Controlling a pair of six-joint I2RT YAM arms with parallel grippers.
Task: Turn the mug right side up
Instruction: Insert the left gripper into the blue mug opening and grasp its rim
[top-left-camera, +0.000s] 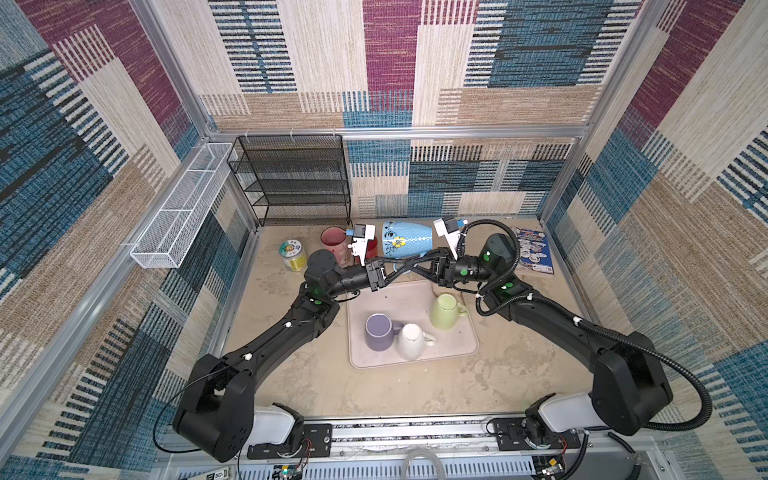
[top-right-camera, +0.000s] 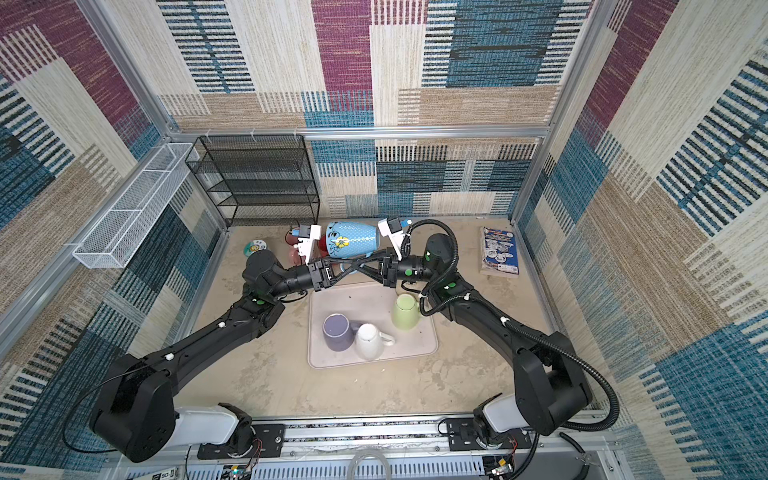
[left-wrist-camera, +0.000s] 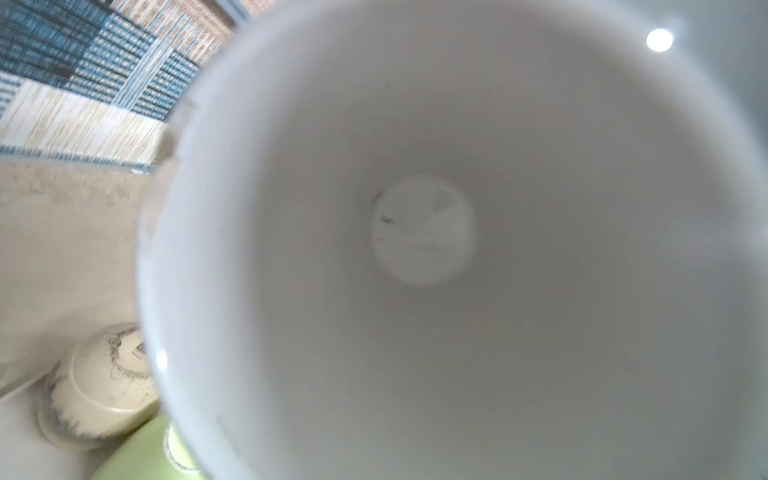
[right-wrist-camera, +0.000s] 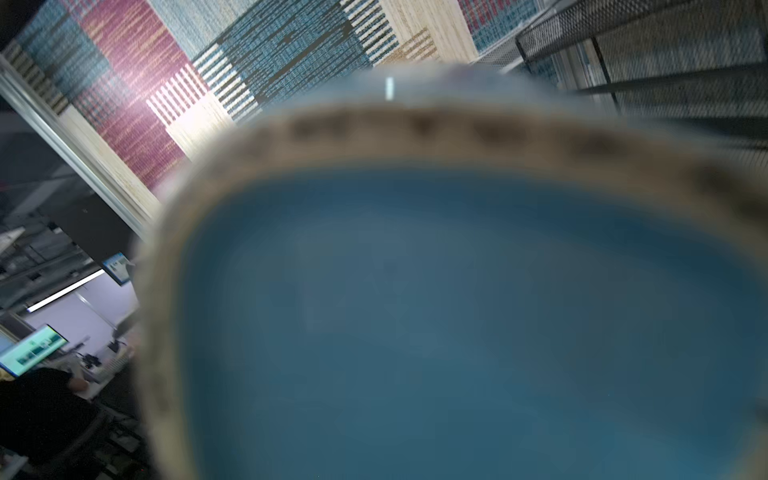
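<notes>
Ceramic blue mug (top-left-camera: 408, 242) lies on its side in mid-air above the surface (top-left-camera: 291, 374), near the far edge of the tray (top-left-camera: 465, 351). Its mouth faces the left arm and its base the right. Left hand (top-left-camera: 402, 265) and right hand (top-left-camera: 416, 262) are both clenched on its handle side, fingertips meeting. A purple mug (top-left-camera: 379, 332), white mug (top-left-camera: 411, 341) and green mug (top-left-camera: 444, 311) stand inverted on the tray.

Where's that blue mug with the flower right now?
The blue flowered mug is lifted on its side at the back middle in both top views, behind the tray, right of the pink mug.
</notes>
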